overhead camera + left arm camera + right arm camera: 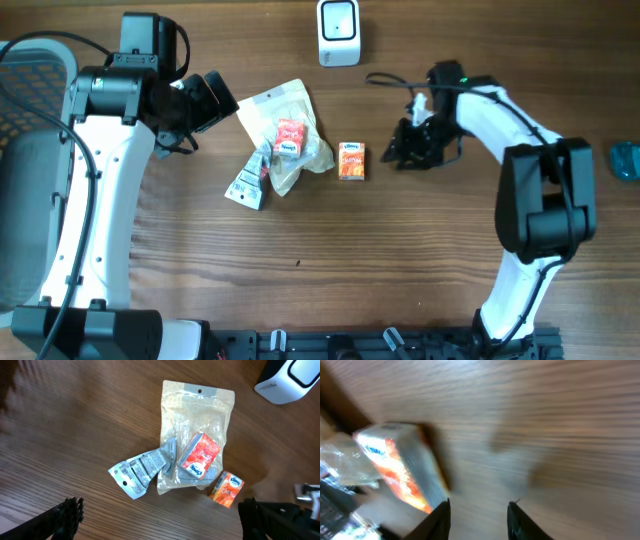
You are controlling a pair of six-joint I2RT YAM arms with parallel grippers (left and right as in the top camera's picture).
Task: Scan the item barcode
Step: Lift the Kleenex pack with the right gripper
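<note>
A small orange box (351,160) lies on the wooden table right of a clear bag (285,120) with a red packet (289,137) on top. A white scanner (338,32) stands at the back centre. My right gripper (398,152) hovers just right of the orange box (400,465). In the right wrist view the gripper (479,520) is open, only bare table between its fingers (440,520), and the box sits off its left fingertip. My left gripper (215,100) is raised left of the bag, open wide (160,520), looking down on the bag (197,415) and orange box (226,489).
A silver sachet (250,182) lies partly on the bag's lower left corner. A teal object (625,160) sits at the right table edge. A grey plastic basket is at the far left. The scanner (290,377) shows at the left wrist view's top right.
</note>
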